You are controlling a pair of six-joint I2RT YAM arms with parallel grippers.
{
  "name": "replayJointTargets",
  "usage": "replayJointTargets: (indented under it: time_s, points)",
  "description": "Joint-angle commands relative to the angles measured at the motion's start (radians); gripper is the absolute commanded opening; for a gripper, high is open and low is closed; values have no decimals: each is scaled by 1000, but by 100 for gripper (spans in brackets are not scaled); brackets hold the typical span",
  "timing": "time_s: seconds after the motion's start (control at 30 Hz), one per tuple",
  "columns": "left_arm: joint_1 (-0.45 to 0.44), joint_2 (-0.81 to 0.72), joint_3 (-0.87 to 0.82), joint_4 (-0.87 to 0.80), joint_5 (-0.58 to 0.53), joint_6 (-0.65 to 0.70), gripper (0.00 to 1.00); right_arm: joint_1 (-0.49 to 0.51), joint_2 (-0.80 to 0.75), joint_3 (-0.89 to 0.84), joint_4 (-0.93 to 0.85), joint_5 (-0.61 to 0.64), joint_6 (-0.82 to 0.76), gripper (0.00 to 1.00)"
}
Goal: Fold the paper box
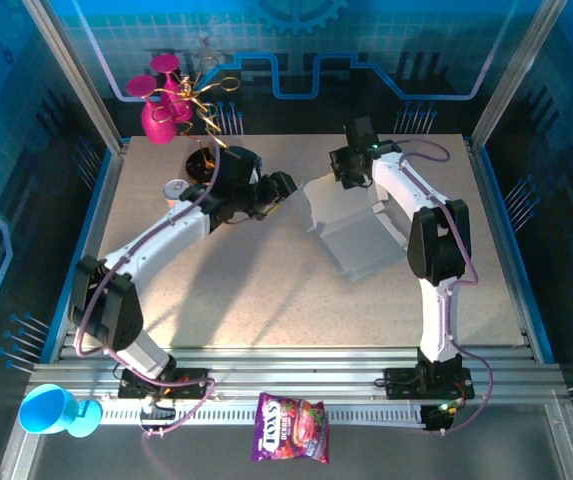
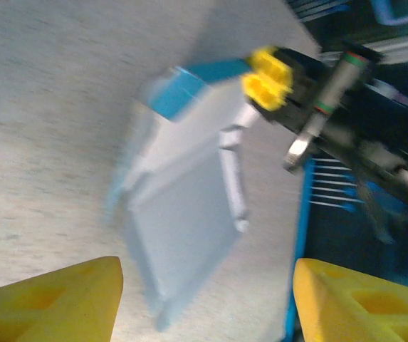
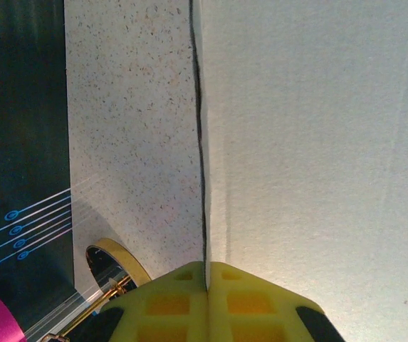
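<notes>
Clamped tight at the right gripper, yellow pads pressed together on the thin edge of an upturned flap of the paper box. Spread wide at the left gripper, nothing between its fingers, merely aimed at the box from just beside its left edge. Box itself on the table, a little right of centre and toward the far side, pale inside facing up, side walls partly raised, blue outside showing on the pinched flap. Long axis apparently slanting from far-left to near-right, so broadside-on to the left arm rather than end-on. From the left gripper, then: box ahead and to the right, close, its nearest wall low and unheld. From the right gripper: box extending toward the near side, gripped at its far end. Better placed for any fresh grasp, in all likelihood, the left arm, being free and open; right arm more useful as the anchor. Probably called for next: a short reach rightward to catch the near-left wall and tip it up along its crease, without dragging the sheet out of the pinch.
</notes>
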Motion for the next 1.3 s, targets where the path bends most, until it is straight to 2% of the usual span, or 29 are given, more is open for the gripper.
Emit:
replayJointTargets:
  time_s: [0.0,0.13,0.23,0.37,0.47,0.63,0.73,1.03,1.27]
  points:
    - [-16,89,134,-262,-44,141,63,8,-64,-65,64,16,15,0]
    - [-73,185,242,-357,-145,232,60,17,-90,-128,113,24,36,0]
    - [-105,260,303,-393,-179,269,59,19,-100,-140,119,23,36,0]
    - [-128,341,389,-475,-257,264,54,20,-115,-158,132,24,36,0]
    - [-132,379,424,-485,-270,245,47,21,-123,-170,139,22,36,0]
    - [-150,459,542,-605,-358,247,38,21,-137,-184,145,22,38,0]
    - [-153,465,542,-608,-390,235,31,21,-139,-186,150,20,38,0]
    - [-157,531,623,-627,-457,240,22,29,-161,-220,177,18,49,0]
    - [-167,602,723,-651,-494,248,21,31,-187,-255,200,27,59,0]
